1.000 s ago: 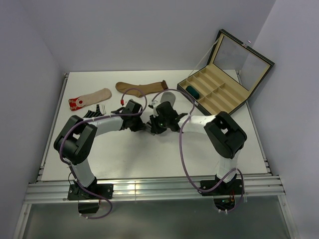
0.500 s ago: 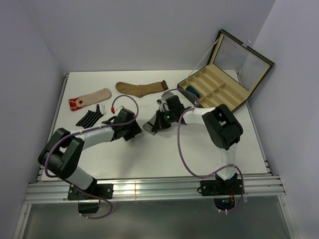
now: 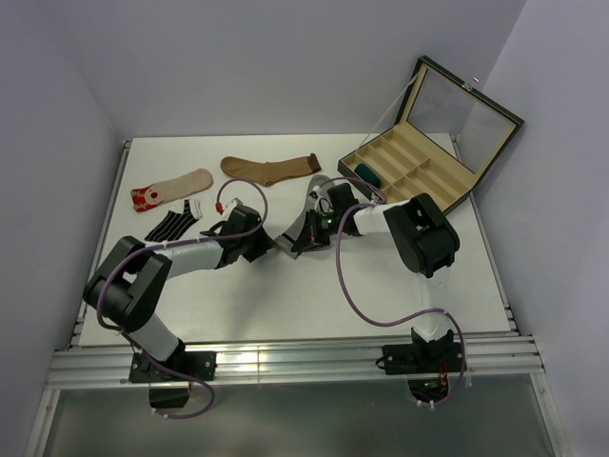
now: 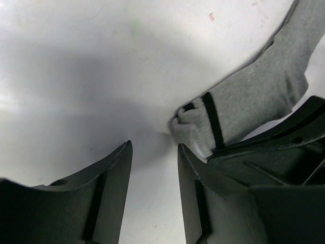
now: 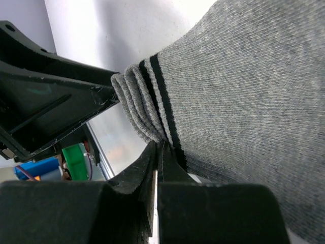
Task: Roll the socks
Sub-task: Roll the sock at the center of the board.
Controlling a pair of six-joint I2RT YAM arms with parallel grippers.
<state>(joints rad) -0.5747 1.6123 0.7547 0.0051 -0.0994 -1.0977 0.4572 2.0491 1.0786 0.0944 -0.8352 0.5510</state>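
Overhead view: left arm (image 3: pixel 181 255) lies low, stretched from lower left toward frame centre; right arm (image 3: pixel 423 238) is folded back, elbow high, forearm pointing left. The two wrists nearly meet mid-table (image 3: pixel 285 295). Left gripper (image 4: pixel 155 147): fingers spread, nothing between them, bare white surface below; its right-hand finger sits just beside the sock cuff. Right gripper (image 5: pixel 158 152): fingers pressed together, nipping the folded, black-striped cuff edge of the grey sock (image 5: pixel 228 76). That sock lies at centre frame, running up-right from the grippers. Sock count is five: one grey, pinched; one black-and-white striped sock (image 3: pixel 173 225), flat, left of centre; one beige red-toed sock (image 3: pixel 173 188), flat, upper left; one brown sock (image 3: pixel 271 168), flat, top centre; one dark teal roll (image 3: pixel 366 173) in a near-left compartment of the open case (image 3: pixel 419 186), upper right. One case, lid up.
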